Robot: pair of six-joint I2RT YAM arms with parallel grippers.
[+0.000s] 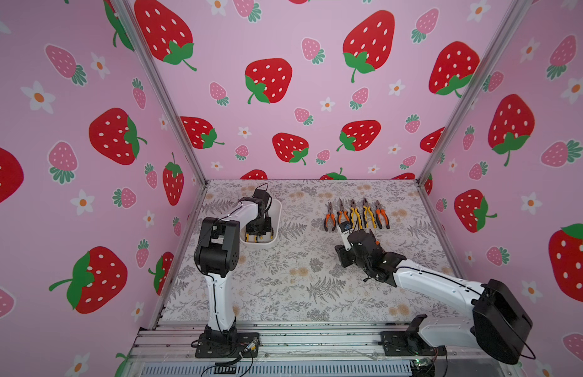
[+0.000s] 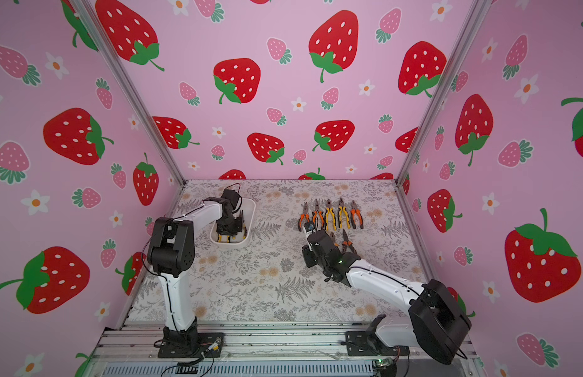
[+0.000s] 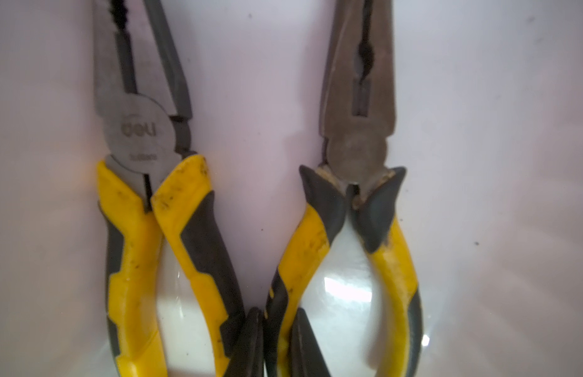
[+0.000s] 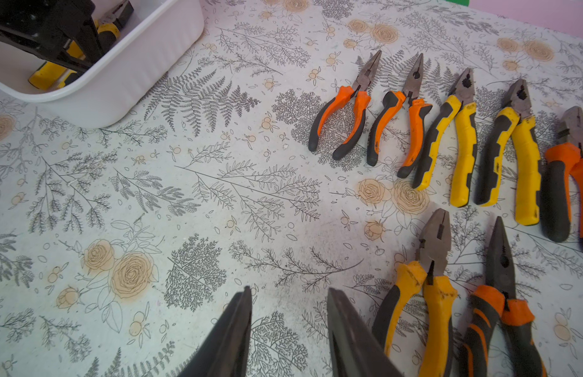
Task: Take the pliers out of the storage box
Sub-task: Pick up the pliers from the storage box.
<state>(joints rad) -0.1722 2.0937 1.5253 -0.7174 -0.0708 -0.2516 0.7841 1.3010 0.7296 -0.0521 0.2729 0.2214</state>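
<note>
The white storage box stands at the back left. My left gripper reaches down into it. Two yellow-and-black pliers lie side by side on the box floor: one against the wall and a pointed pair. The left gripper is shut on the inner handle of the pointed pair. My right gripper hovers open over bare table, with nothing between its fingers.
Several pliers lie in a row at the back right. Two more lie nearer, just beside the right gripper. Patterned walls close the back and both sides.
</note>
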